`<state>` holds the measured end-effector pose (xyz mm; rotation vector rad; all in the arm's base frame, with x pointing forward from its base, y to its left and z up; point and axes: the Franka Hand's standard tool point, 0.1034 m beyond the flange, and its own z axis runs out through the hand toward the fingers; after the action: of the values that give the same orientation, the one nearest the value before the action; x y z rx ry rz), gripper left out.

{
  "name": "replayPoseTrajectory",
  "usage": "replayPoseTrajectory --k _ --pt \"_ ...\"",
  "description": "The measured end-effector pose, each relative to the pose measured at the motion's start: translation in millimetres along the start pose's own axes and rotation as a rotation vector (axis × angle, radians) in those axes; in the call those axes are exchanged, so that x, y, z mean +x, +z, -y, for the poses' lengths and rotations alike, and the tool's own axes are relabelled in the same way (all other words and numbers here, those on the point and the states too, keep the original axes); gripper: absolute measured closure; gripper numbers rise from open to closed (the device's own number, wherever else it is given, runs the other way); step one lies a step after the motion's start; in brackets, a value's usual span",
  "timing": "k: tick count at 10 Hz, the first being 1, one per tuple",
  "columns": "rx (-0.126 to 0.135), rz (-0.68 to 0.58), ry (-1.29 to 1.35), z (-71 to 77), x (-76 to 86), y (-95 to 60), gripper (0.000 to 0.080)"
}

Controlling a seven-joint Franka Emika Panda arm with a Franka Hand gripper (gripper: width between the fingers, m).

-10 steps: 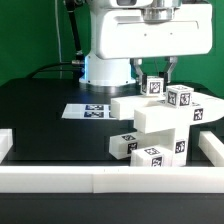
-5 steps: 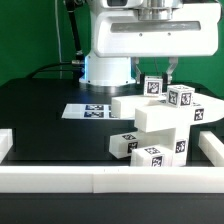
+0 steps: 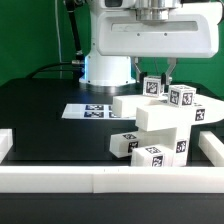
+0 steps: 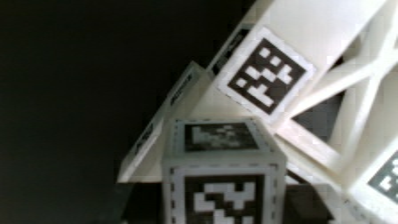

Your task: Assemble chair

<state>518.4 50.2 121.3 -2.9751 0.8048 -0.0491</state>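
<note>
The chair parts form a white stack (image 3: 160, 118) at the exterior view's right, with thick slabs and tagged blocks. A white leg block (image 3: 153, 86) with a square tag stands upright on top of it, and another tagged block (image 3: 180, 97) stands beside it. My gripper (image 3: 155, 78) hangs straight down over the leg block with a finger on each side, shut on it. In the wrist view the same leg block (image 4: 222, 165) fills the near part of the picture. Behind it slants a white notched frame (image 4: 267, 75) with a tag. My fingertips show at the bottom edge, on either side of the block.
The marker board (image 3: 88, 111) lies flat on the black table beside the stack. Two loose tagged parts (image 3: 125, 143) (image 3: 150, 157) lie in front of the stack. Low white border rails (image 3: 100, 180) (image 3: 212, 150) edge the table. The arm's white base (image 3: 108, 68) stands behind.
The wrist above the gripper has turned in place. The leg block and the other parts stay where they were.
</note>
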Motion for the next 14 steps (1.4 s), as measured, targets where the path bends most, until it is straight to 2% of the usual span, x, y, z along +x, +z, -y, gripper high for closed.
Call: replayPoseTrajectory --k 7,9,10,11,14 --pt "0.013 0.01 0.401 3.2 -2.2 0.2 0.0515" --pt "0.013 0.01 0.397 3.5 -2.4 0.2 0.0506" --pt "0.013 0.009 0.372 3.6 -2.2 0.2 0.033" --pt "0.01 0.007 0.343 4.7 -1.9 0.1 0.0193" --pt "0.004 0.001 0.097 6.7 -3.0 0.4 0.0152"
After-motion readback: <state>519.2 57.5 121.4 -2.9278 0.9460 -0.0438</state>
